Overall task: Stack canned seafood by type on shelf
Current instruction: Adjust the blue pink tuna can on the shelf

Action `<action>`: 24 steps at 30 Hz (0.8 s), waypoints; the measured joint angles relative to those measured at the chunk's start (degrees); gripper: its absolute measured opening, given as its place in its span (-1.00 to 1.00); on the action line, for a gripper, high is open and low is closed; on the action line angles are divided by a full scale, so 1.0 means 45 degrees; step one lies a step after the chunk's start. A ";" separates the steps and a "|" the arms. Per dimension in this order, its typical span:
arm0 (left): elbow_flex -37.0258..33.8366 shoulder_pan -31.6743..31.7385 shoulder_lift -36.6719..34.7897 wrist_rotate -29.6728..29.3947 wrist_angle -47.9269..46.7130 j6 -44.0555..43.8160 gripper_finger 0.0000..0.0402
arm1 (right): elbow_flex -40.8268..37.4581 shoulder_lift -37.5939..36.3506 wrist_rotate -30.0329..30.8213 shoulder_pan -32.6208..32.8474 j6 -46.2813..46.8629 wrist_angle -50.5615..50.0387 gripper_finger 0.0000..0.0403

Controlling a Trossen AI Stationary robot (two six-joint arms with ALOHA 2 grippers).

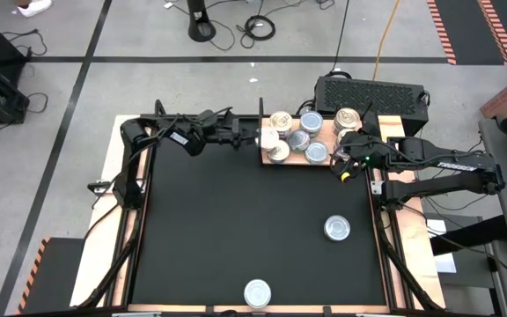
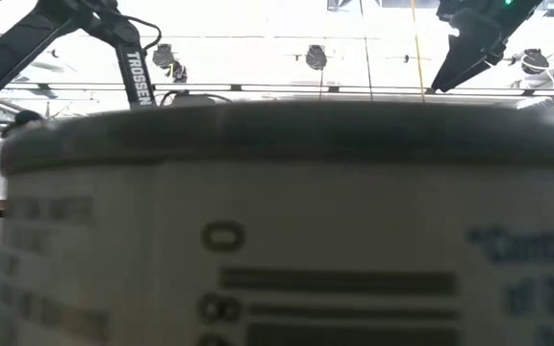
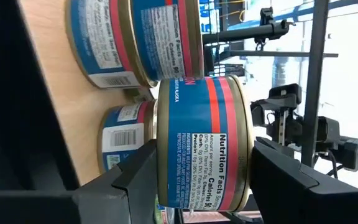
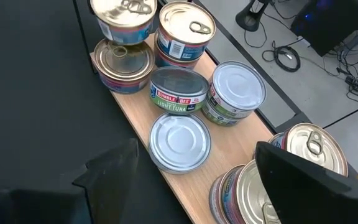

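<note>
The wooden shelf board (image 1: 326, 161) lies at the table's far edge and carries several tins (image 1: 299, 139), some of them stacked. My left gripper (image 1: 255, 136) reaches level to the board's left end, shut on a blue-and-red tin (image 3: 201, 143). Lower and a little to the right of that tin stands a blue tin (image 3: 126, 134) on the board. My right gripper (image 4: 204, 180) hovers open above the board's right end, over a flat silver-topped tin (image 4: 180, 142); it holds nothing. Two more tins stand on the black mat, one at the right (image 1: 337, 229) and one at the near edge (image 1: 257, 293). My left gripper has the blue-and-red tin pinched between its two fingers, one finger (image 3: 145, 180) at the tin's bottom face and the other (image 3: 278, 174) at its top face (image 3: 246, 155). The fingers come level from the table's left. The tin stays upright, its bottom level with the lower tin's top.
A black ventilated box (image 1: 372, 92) stands just behind the board's right half. The near-edge tin (image 2: 277, 240) fills the low view. Narrow wooden strips (image 1: 104, 202) border the black mat, which lies bare between the board and the two loose tins.
</note>
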 joint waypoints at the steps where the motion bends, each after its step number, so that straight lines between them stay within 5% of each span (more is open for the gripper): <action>1: 0.0098 -0.0057 0.0041 0.0002 -0.0027 -0.0014 0.07 | 0.0000 0.0000 -0.0001 0.0000 0.0000 -0.0002 0.58; 17: 0.0315 -0.0247 0.0061 0.0153 -0.0672 0.0116 0.07 | 0.0000 0.0025 -0.0074 0.0000 -0.0317 0.0694 0.58; 24: 0.0771 -0.0247 0.0050 0.0717 -0.1564 0.0724 0.07 | 0.0015 0.1805 -0.2456 -0.0807 -0.1895 0.3879 0.58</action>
